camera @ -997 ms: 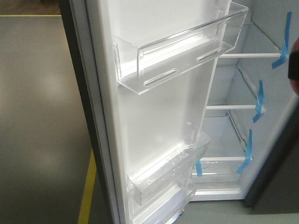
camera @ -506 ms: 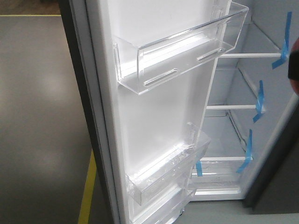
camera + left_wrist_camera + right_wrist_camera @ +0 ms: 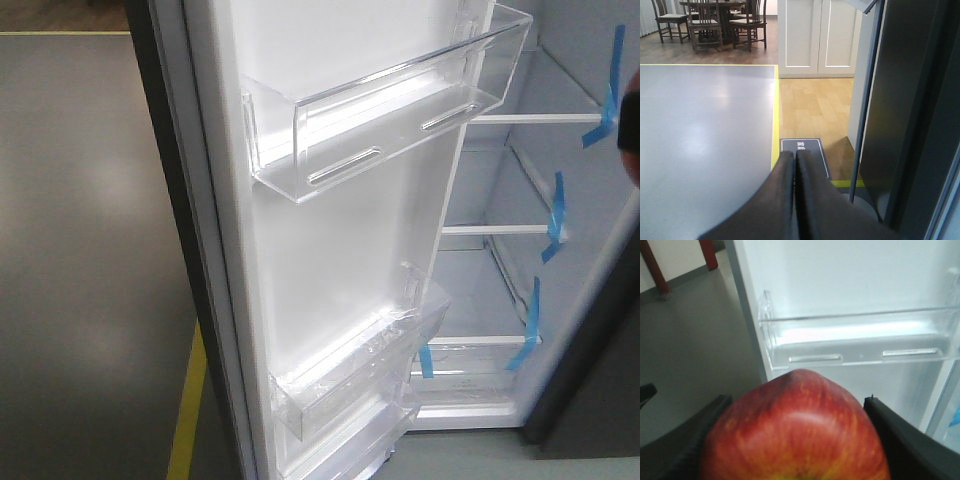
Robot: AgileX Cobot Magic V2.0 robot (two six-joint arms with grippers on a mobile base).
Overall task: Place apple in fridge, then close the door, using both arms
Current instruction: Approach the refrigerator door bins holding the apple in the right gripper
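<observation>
Grey floor (image 3: 90, 250) at 9 o'clock, door (image 3: 330, 230) of fridge (image 3: 500, 180) wide open, unchanged, right gripper (image 3: 797, 427) clamping apple (image 3: 795, 440), its edge at 3 o'clock nudged upward, left gripper (image 3: 795, 165) pressed together, empty.

Red apple (image 3: 795, 430) gripped both sides, prob. facing open fridge door (image 3: 330, 250).

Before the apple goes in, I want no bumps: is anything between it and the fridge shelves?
The apple, held in the right gripper, faces the clear bin on the open door; the shelves lie to its right.
</observation>
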